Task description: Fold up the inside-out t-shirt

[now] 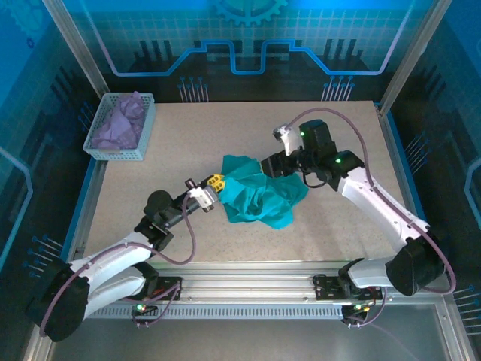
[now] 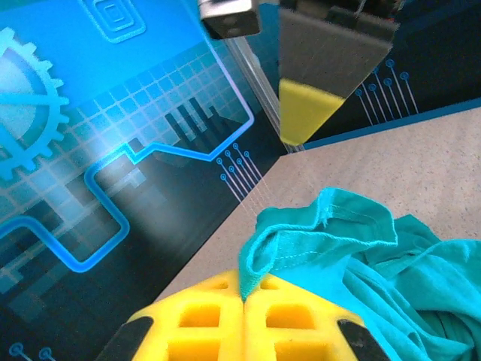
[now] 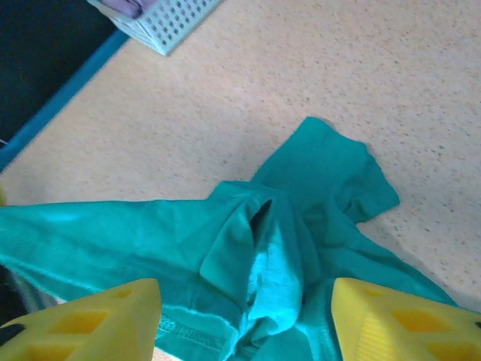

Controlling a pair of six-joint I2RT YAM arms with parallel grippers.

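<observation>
I am looking down at the table, and the inside-out t-shirt is lying bunched in a teal heap near its middle, between the two arms. At the far left corner the basket is holding the lavender cloth, well apart from the work. The left gripper is biting the shirt's left edge: its yellow fingers are pressed together with a fold of stitched hem pinched between them. The right gripper is hanging over the far right of the heap, its fingers standing apart with loose fabric lying between them; I am seeing nothing clamped there. I am judging the cloth to be light and limp, prone to sagging and bunching, neither slippery nor fragile. I am thinking the best holds are on the stitched hems or shoulder seams, taking one layer only, so the shirt spreads flat under a gentle pull.
</observation>
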